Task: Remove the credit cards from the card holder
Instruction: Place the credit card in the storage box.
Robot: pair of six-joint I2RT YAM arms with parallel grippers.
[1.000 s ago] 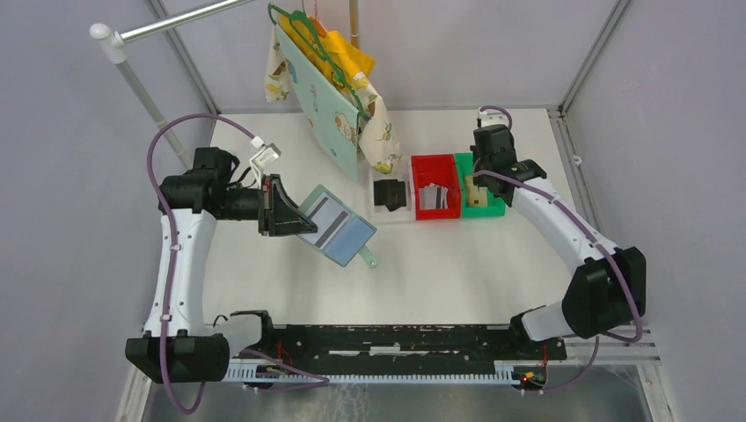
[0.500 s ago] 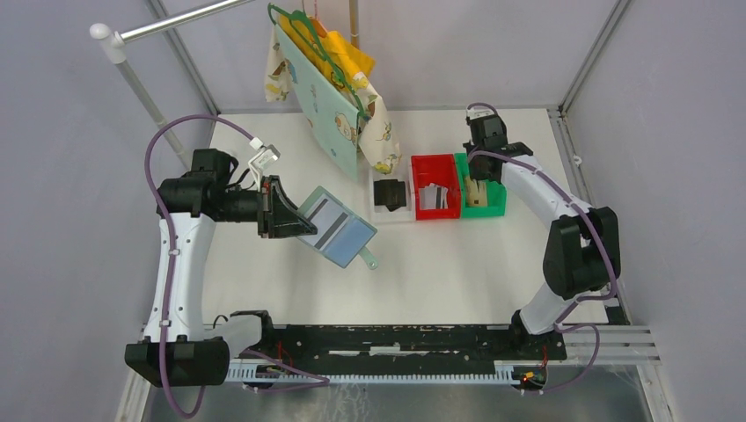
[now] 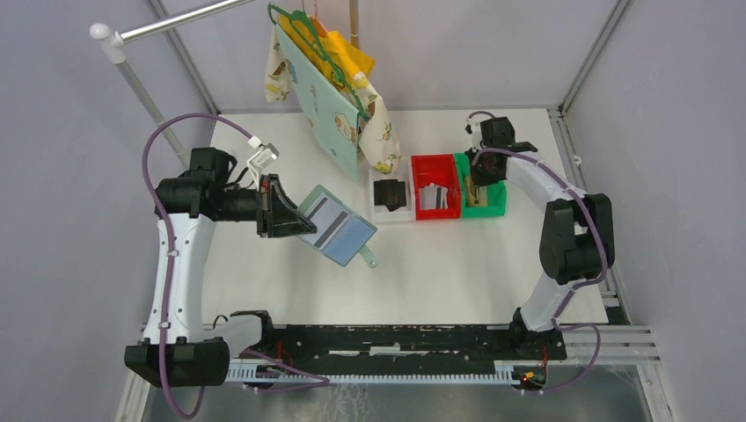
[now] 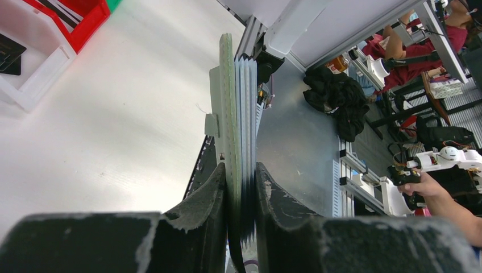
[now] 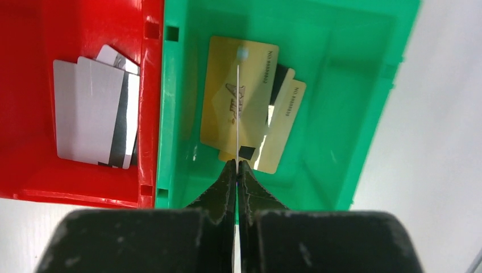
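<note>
1. The left gripper (image 4: 240, 170) was closed narrowly on one edge of the card holder (image 3: 341, 233), holding it open over the table (image 3: 422, 272), left of the bins. A striped card (image 3: 327, 218) showed in its pale blue pockets.
2. The right gripper (image 5: 237, 165) was squeezed tight on a thin card (image 5: 237, 102) seen edge-on, over the green bin (image 5: 352, 114).
3. Gold cards (image 5: 227, 85) lay in that bin, and grey-white cards (image 5: 85, 108) lay in the red bin (image 5: 85, 190) beside it.

White table (image 3: 457, 281); pale grey walls (image 3: 62, 246); aluminium frame posts (image 3: 594, 53); white rail (image 3: 167, 25) upper left.
</note>
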